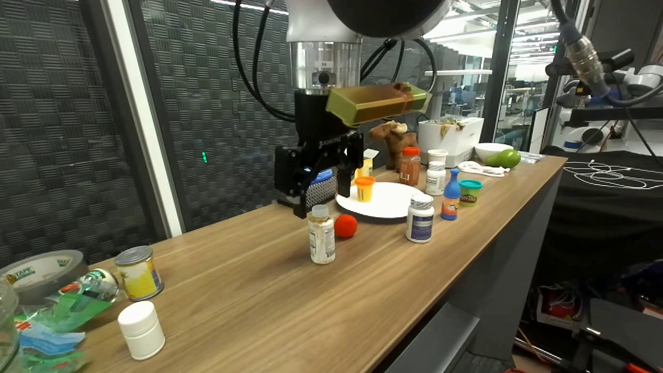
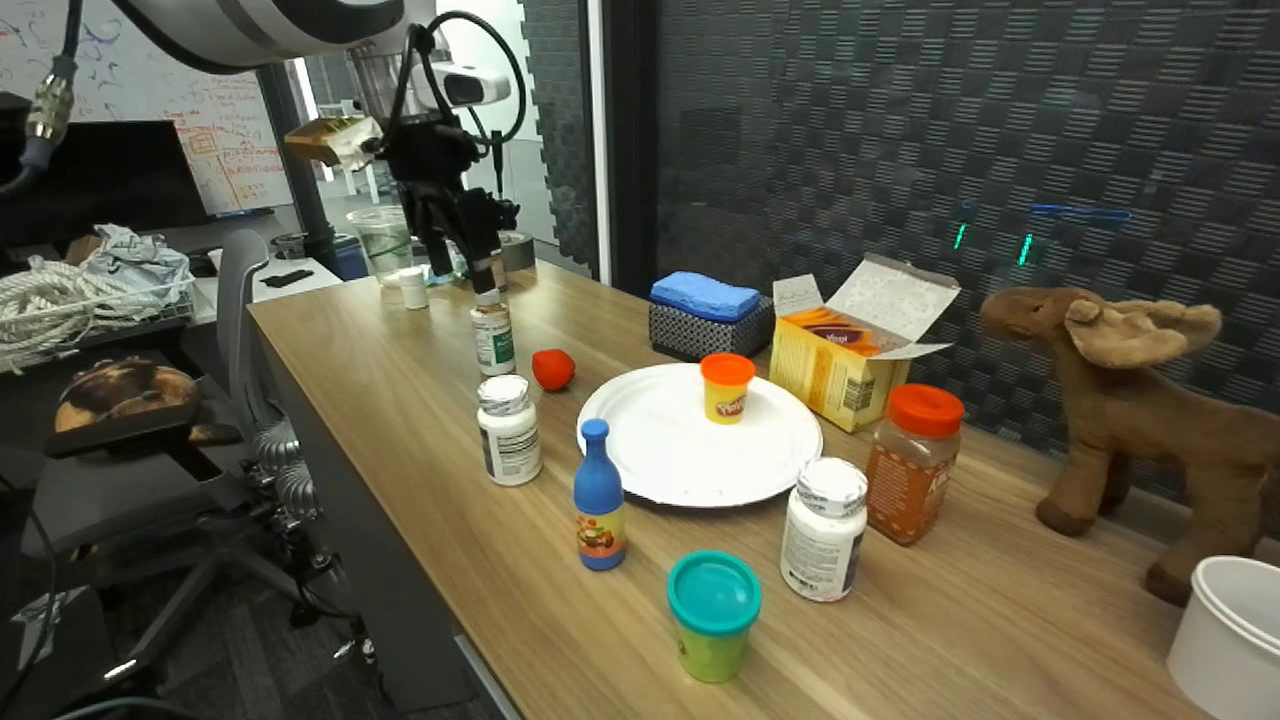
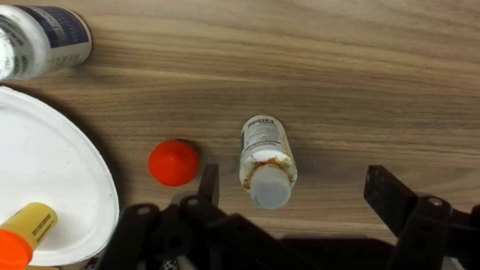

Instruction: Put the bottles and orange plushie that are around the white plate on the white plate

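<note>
Our gripper (image 3: pixel 294 183) is spread; in the wrist view we see a bottle (image 3: pixel 263 138) between its fingers. The plushie (image 3: pixel 173 163) sits just beside that bottle, between it and the plate (image 2: pixel 680 470). A tub (image 2: pixel 727 395) stands on the plate. We find a second bottle (image 2: pixel 510 445) near the plate, toward the long free edge of the counter (image 2: pixel 400 380), and a third bottle (image 2: pixel 820 545) across the plate from the gripper.

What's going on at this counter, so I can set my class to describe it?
A robot arm has its pincer wide open at a grey-capped bottle, which shows between the jaws in the wrist view, not gripped. The white plate holds an orange-lidded yellow tub. The orange plushie and other white bottles are off the plate.
</note>
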You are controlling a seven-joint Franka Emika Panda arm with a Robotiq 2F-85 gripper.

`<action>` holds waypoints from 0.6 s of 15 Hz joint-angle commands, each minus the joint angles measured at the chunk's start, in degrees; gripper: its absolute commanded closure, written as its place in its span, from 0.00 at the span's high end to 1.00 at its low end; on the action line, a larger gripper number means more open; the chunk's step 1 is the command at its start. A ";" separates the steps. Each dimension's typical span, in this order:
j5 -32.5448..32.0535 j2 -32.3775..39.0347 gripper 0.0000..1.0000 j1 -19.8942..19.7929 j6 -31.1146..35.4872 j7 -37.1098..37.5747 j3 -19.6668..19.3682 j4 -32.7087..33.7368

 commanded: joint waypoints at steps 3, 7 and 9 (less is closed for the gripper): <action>3.38 1.27 0.89 -1.23 1.29 -3.77 -0.14 0.90; 4.21 2.85 0.62 -1.51 1.64 -4.51 -0.25 1.64; 3.84 3.39 0.45 -1.36 1.94 -4.38 -0.31 1.96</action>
